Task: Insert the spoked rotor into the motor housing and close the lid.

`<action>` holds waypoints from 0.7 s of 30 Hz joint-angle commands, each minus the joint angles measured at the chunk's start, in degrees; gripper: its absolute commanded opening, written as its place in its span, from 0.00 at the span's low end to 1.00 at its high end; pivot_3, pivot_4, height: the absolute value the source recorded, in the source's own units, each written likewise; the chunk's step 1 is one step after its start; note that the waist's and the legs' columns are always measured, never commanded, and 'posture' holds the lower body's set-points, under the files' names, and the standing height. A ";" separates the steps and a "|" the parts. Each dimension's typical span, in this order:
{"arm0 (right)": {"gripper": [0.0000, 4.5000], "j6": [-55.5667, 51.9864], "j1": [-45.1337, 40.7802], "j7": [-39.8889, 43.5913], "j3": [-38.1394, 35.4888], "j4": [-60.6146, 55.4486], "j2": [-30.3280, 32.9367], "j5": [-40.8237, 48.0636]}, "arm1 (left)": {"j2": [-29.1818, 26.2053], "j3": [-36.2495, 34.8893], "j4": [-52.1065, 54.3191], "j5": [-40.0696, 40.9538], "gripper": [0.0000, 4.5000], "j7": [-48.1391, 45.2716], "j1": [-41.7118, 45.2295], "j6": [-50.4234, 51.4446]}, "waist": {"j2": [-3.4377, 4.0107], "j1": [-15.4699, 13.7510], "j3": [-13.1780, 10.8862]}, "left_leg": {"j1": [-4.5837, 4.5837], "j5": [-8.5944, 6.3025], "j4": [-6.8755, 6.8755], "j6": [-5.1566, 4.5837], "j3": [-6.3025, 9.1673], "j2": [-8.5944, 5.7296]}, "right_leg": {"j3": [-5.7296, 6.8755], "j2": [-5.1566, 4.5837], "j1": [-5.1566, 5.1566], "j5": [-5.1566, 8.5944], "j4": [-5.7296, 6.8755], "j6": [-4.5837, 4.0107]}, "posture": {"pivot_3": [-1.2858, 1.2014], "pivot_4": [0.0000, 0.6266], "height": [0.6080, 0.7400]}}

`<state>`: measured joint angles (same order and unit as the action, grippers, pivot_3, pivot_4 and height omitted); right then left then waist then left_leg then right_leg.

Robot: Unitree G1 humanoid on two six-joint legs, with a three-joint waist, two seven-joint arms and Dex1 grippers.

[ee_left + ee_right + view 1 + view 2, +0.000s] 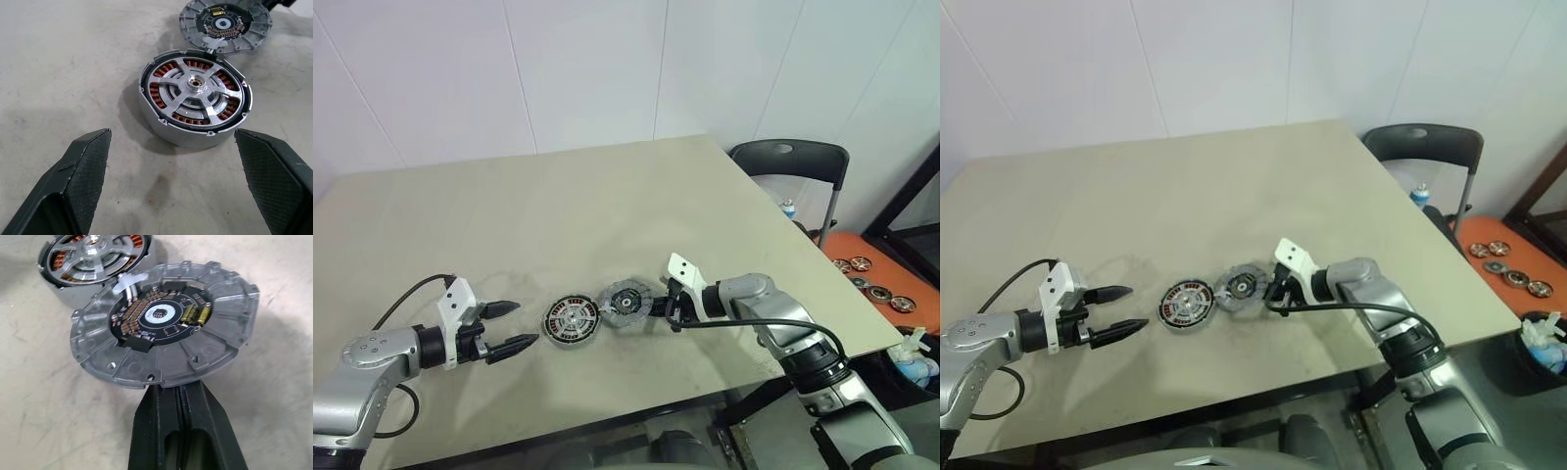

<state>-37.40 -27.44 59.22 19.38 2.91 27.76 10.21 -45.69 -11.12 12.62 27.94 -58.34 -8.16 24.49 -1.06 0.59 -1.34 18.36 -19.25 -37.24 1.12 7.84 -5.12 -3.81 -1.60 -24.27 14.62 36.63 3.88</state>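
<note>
Left gripper [516,325] hovers low over the beige bench [558,196], near its front-left part; jaws released, spread wide, nothing between them. The two black textured fingers [83,171] point toward the motor housing, well short of touching it.

Just right of that gripper: the shallow round silver-grey metal motor housing [570,320], flat on the bench, open face up. Ring of copper-coloured windings visible inside. The spoked rotor [195,95], here a silver hub with flat spokes reaching a dark outer ring, sits seated in the housing, roughly flush with the rim.

Touching the housing's right edge: the round grey metal lid [626,301], joined to the housing by a small pale hinge piece. Lid is swung open, inner face up, showing a dark circuit ring with small components and a pale central hub. In the right wrist view the lid sits tilted, its far-from-hinge edge raised off the bench.

Right gripper [664,306] is at that raised edge; jaws clenched tight together, fingers [183,431] pressed against each other with their tip tucked under the lid's rim. Not a pinch on the lid, contact from below.

Far right, beyond the bench edge: a dark folding chair [793,162], and an orange surface [862,250] carrying several small wheel-like discs [869,279].
</note>
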 commanded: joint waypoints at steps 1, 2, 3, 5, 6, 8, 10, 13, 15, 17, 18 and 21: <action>0.00 2.58 -2.03 0.73 0.48 -0.02 -0.22 -0.42 | -0.20 -1.09 0.91 0.37 0.96 0.05 0.82 -0.47 | -0.01 -0.01 0.00 | 0.00 0.00 0.00 0.00 0.00 0.00 | 0.00 0.00 0.00 0.00 0.00 0.00 | 0.52 0.00 1.00; 0.00 2.79 -2.14 0.90 0.67 -0.08 -0.30 -0.47 | -0.21 -1.12 0.96 0.40 0.96 0.05 0.78 -0.45 | -0.01 -0.01 0.00 | 0.00 0.00 0.00 0.00 0.00 0.00 | 0.00 0.00 0.00 0.00 -0.01 0.00 | 0.52 0.00 1.00; 0.00 3.16 -2.33 0.81 0.63 0.01 -0.58 -0.48 | -0.20 -1.13 0.98 0.42 0.96 0.08 0.80 -0.42 | -0.01 -0.01 0.00 | 0.00 0.00 0.00 0.00 0.00 0.00 | 0.00 0.00 0.00 0.00 -0.01 0.00 | 0.52 0.00 1.00; 0.00 3.17 -2.99 0.54 0.09 0.56 -1.39 0.09 | -0.17 -1.13 1.04 0.43 0.96 0.12 0.77 -0.41 | 0.00 -0.02 0.00 | 0.01 0.00 0.00 0.00 0.00 0.00 | 0.00 -0.01 0.00 0.00 -0.02 0.00 | 0.52 0.00 1.00; 0.00 3.54 -3.30 0.29 -0.22 0.87 -1.77 0.19 | -0.15 -1.12 1.10 0.41 0.96 0.14 0.69 -0.43 | 0.00 -0.02 0.00 | 0.01 0.00 0.00 0.00 0.00 0.00 | 0.00 -0.01 0.00 0.00 -0.02 0.00 | 0.52 0.00 1.00; 0.00 3.58 -4.10 -0.44 -0.83 1.91 -2.61 0.28 | -0.09 -1.03 1.24 0.39 0.96 0.20 0.63 -0.42 | 0.00 0.13 0.00 | 0.00 0.00 0.00 0.00 0.00 0.00 | 0.00 0.00 0.00 -0.01 -0.01 0.01 | 0.52 0.00 1.00; 0.00 4.20 -4.56 -0.43 -0.56 2.62 -2.80 -0.14 | -0.05 -0.99 1.24 0.39 0.96 0.26 0.68 -0.40 | 0.00 0.04 0.00 | 0.00 0.00 0.00 0.00 -0.01 0.00 | 0.00 0.00 0.00 -0.01 0.00 0.01 | 0.52 0.00 1.00; 0.00 5.44 -4.96 -0.81 -0.07 3.41 -3.52 -0.59 | 0.03 -0.83 0.94 0.26 0.96 0.28 0.95 -0.50 | 0.00 0.01 0.00 | 0.00 0.00 0.00 0.00 0.00 0.00 | 0.00 0.00 0.00 -0.01 -0.01 0.00 | 0.52 0.00 1.00; 0.00 5.67 -5.29 -1.22 -0.18 3.25 -4.53 -0.24 | 0.13 -0.67 0.81 0.13 0.96 0.32 1.12 -0.63 | 0.00 0.01 0.00 | 0.01 0.00 0.00 0.00 0.00 0.00 | 0.00 0.00 0.00 -0.01 -0.01 0.01 | 0.52 0.00 1.00; 0.00 4.42 -6.30 -1.81 -1.40 2.88 -6.15 1.16 | 0.24 -0.53 0.78 0.11 0.96 0.46 1.50 -0.55 | 0.00 0.14 0.00 | 0.00 0.00 0.00 0.00 0.00 0.00 | 0.00 0.00 -0.01 -0.01 0.00 0.01 | 0.52 0.00 1.00; 0.00 3.17 -6.98 -1.79 -2.26 2.61 -6.94 2.38 | 0.25 -0.51 0.76 0.10 0.96 0.48 1.60 -0.56 | 0.01 0.15 0.00 | 0.00 0.00 0.00 0.00 0.00 0.00 | 0.00 0.01 -0.01 -0.01 0.01 0.00 | 0.52 0.00 1.00; 0.00 0.77 -8.49 -0.60 -3.39 1.71 -7.96 4.84 | 0.14 -0.58 0.47 0.01 0.96 0.32 1.84 -0.65 | 0.01 0.08 -0.01 | 0.00 0.00 0.00 0.00 0.00 0.00 | 0.00 0.01 -0.02 -0.01 0.02 0.00 | 0.52 0.00 1.00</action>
<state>-35.97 -33.88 57.86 18.05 6.88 20.10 12.77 -45.35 -10.93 12.58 27.93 -58.10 -6.97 24.44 -1.04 0.67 -1.35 18.36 -19.25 -37.24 1.13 7.84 -5.12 -3.81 -1.59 -24.29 14.60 36.65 3.89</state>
